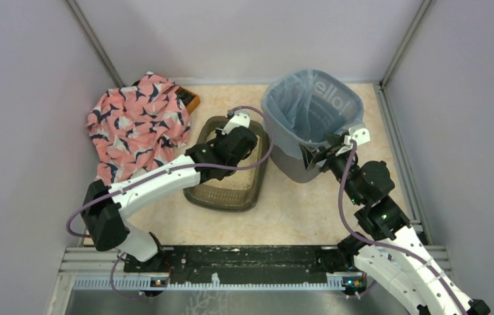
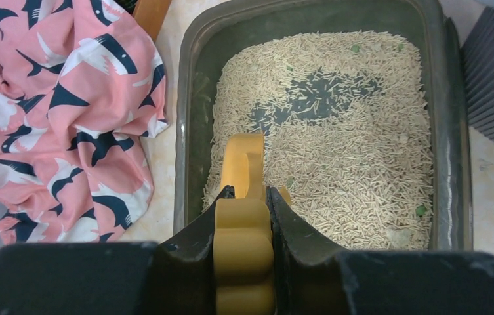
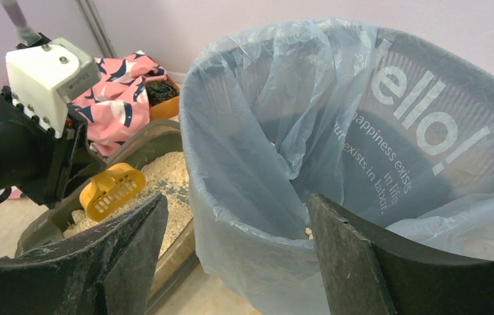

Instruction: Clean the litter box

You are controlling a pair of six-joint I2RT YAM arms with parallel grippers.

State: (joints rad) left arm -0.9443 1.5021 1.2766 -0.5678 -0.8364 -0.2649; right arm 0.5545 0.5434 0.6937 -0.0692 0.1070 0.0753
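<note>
Robot test cell in a lab, dressed up with household props. Closed in on three sides by plain pale lilac panels set in bare metal corner posts. Floored with a beige marbled desk. Fronted along the near edge of the desk by a metal mounting rail, with a left arm and a right arm bolted on, purple cables looped along both. Staged with a litter box mid-desk, a yellow scoop over it, a grey bin with a blue bag toward the far right corner, and a pink shark-print cloth at the far left corner.
</note>
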